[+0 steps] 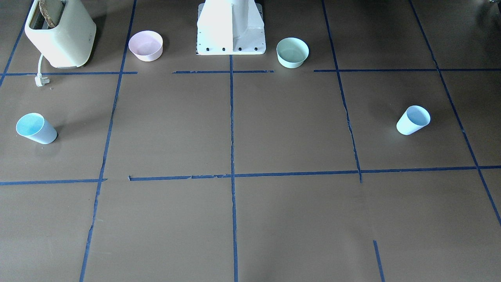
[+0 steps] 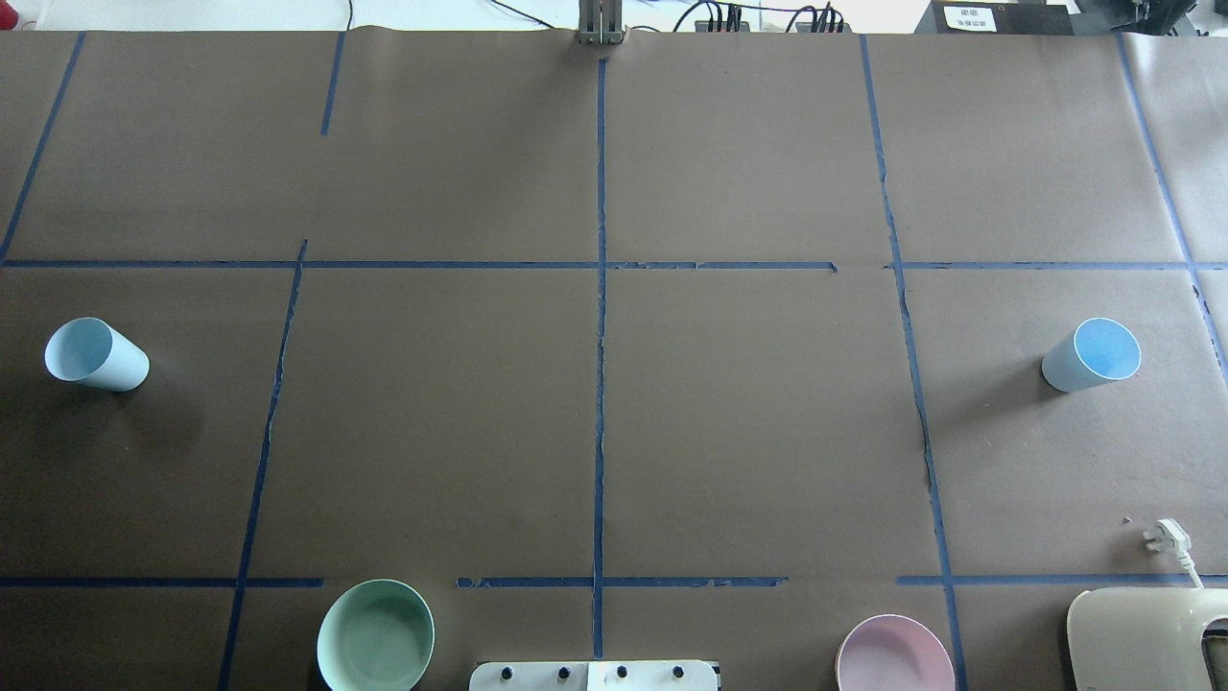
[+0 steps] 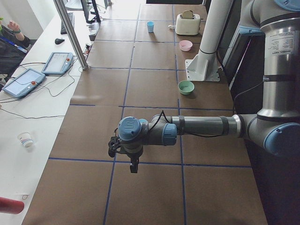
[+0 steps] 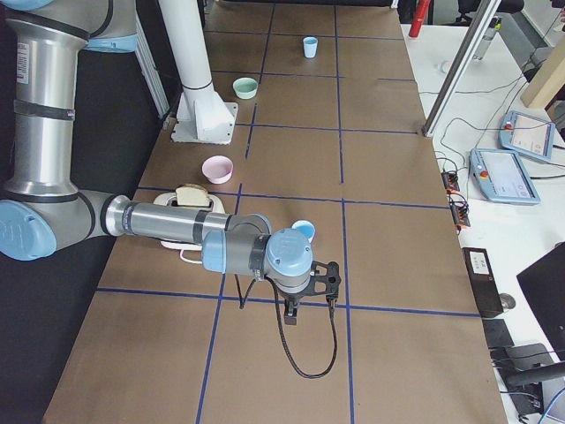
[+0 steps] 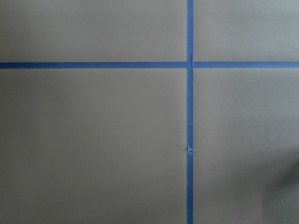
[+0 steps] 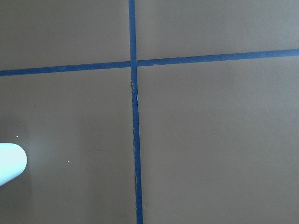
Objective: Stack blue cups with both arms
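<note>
Two pale-blue cups stand upright, far apart. One cup (image 2: 96,355) (image 1: 413,120) is at the table's left end. The other cup (image 2: 1092,355) (image 1: 36,128) is at the right end. Neither arm shows in the overhead or front views. My left gripper (image 3: 134,165) hangs above the table's left end and shows only in the exterior left view, so I cannot tell if it is open. My right gripper (image 4: 291,311) hangs close beside the right cup (image 4: 303,231) (image 6: 9,163); I cannot tell its state either.
A cream toaster (image 1: 60,33) with bread and a loose plug (image 1: 40,80) stand near the robot's right. A pink bowl (image 1: 146,46) and a mint-green bowl (image 1: 292,52) flank the white pedestal (image 1: 231,27). Blue tape lines grid the brown table.
</note>
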